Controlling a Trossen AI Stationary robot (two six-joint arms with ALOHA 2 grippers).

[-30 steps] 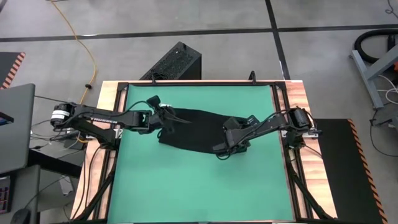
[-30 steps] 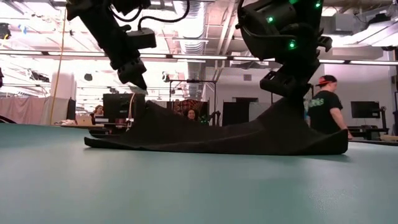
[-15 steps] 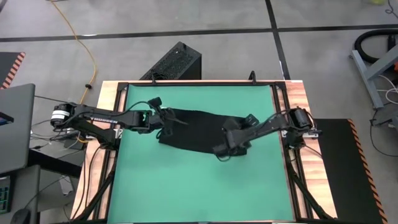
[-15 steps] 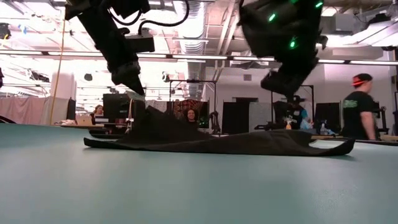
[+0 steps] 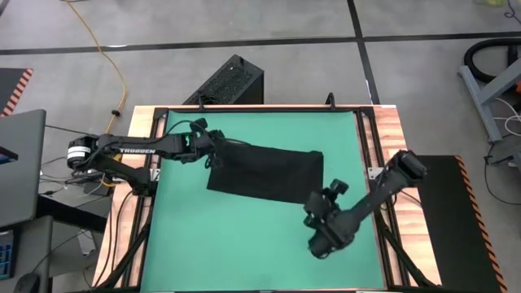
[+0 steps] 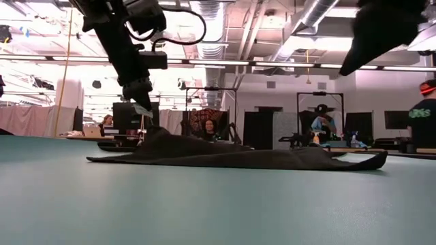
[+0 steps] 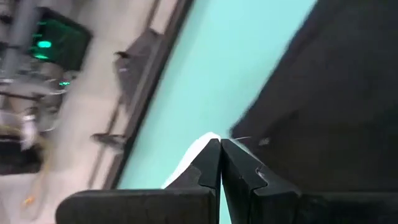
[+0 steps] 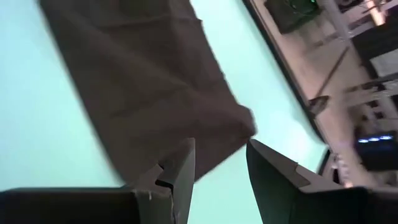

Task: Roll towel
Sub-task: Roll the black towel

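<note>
The black towel (image 5: 264, 172) lies spread on the green mat (image 5: 244, 244), flat except at its far left corner. My left gripper (image 5: 216, 146) (image 7: 219, 142) is shut on that corner and shows in the low view (image 6: 142, 102) above a small peak of cloth (image 6: 153, 133). My right gripper (image 5: 330, 194) (image 8: 221, 146) hangs open above the mat, just off the towel's near right corner (image 8: 239, 127), with nothing between its fingers. My left gripper pinches the towel's far left corner between its two fingers, at the small white tag (image 7: 198, 152). The fingers slant down at it from the table's left. The corner is raised a little above the mat, the cloth below it slopes down, and the rest lies flat.
Wooden rails (image 5: 370, 138) and black frame bars border the mat on both sides. A black box (image 5: 232, 81) stands on the floor beyond the far edge. People show in the room behind (image 6: 323, 126). Bare mat lies along the near side.
My right gripper has let go of the towel's right part, risen and swung away toward the table's near right. That part has dropped, and the towel now lies spread flat there. My left gripper has shifted a little, still shut on its corner.
</note>
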